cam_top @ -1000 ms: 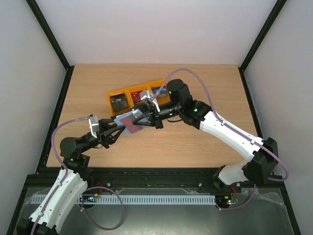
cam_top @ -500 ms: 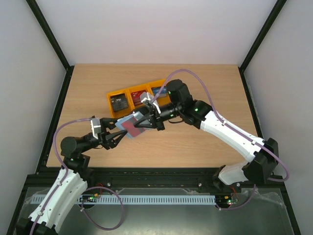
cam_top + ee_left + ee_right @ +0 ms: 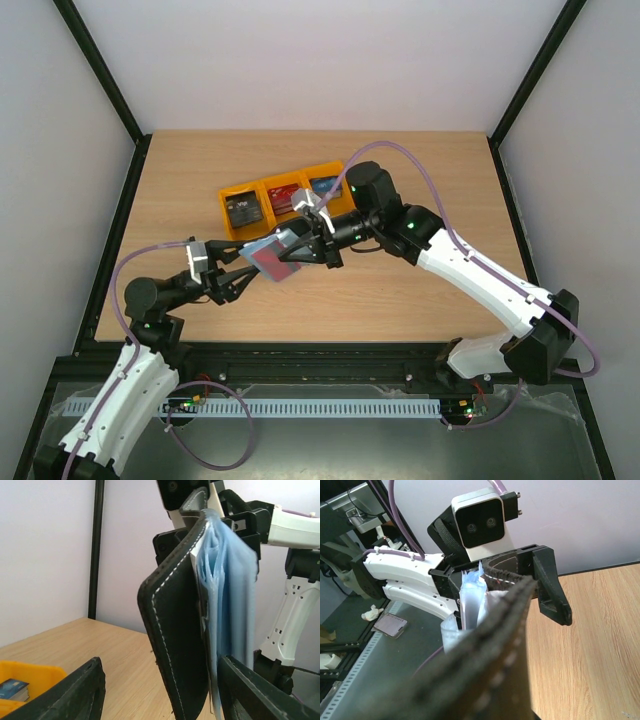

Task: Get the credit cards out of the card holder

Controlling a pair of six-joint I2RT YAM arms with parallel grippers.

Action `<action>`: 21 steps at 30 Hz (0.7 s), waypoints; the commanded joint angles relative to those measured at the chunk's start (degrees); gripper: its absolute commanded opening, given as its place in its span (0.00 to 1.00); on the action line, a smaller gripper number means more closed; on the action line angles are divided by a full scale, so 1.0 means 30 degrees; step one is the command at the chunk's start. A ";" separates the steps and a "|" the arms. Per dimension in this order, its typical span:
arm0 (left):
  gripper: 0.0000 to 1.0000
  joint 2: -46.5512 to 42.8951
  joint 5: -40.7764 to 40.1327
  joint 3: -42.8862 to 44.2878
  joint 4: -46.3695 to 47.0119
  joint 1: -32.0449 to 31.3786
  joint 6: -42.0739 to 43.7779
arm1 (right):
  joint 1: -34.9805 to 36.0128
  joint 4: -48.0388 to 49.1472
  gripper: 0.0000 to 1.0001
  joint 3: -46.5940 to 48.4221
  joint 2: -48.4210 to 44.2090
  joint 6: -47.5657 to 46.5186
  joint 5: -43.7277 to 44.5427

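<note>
**A:** Where's the card holder sitting?
**B:** It's hanging in the air. The right hand is clamping one flap, and the left hand is spreading wide around it. I can't tell if they're touching.
**A:** How's it handling?
**B:** It's looking light and floppy, with the pockets fanning out. I'm guessing any cards inside are stiff and slick, so I'm suggesting pinching an exposed edge. The surface is lying below both hands.
</note>
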 commanded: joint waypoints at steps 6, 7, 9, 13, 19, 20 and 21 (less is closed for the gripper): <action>0.71 0.0209 0.1400 0.1037 -0.0642 -0.0362 0.1226 | 0.0108 0.2323 0.02 0.0177 -0.0219 0.1800 0.1156; 0.72 0.0179 0.1739 0.0956 -0.0702 -0.0366 0.1307 | 0.0119 0.2307 0.02 0.0124 -0.0254 0.1670 0.1600; 0.74 0.0090 0.1885 0.0869 -0.0740 -0.0370 0.1216 | 0.0104 0.2272 0.02 0.0085 -0.0355 0.1554 0.1891; 0.74 0.0123 0.1937 0.0835 -0.0445 -0.0308 0.1264 | 0.0110 0.2184 0.02 0.0117 -0.0352 0.1559 0.2029; 0.58 0.0291 0.0807 0.1042 -0.0285 -0.0451 0.1176 | 0.0112 0.2314 0.02 0.0098 -0.0150 0.1911 0.1547; 0.55 0.0313 0.0545 0.1081 -0.0313 -0.0465 0.1176 | 0.0108 0.2434 0.02 0.0074 -0.0117 0.2024 0.1458; 0.55 0.0360 0.0358 0.1104 -0.0375 -0.0463 0.1191 | 0.0108 0.2588 0.02 0.0053 -0.0102 0.2130 0.1410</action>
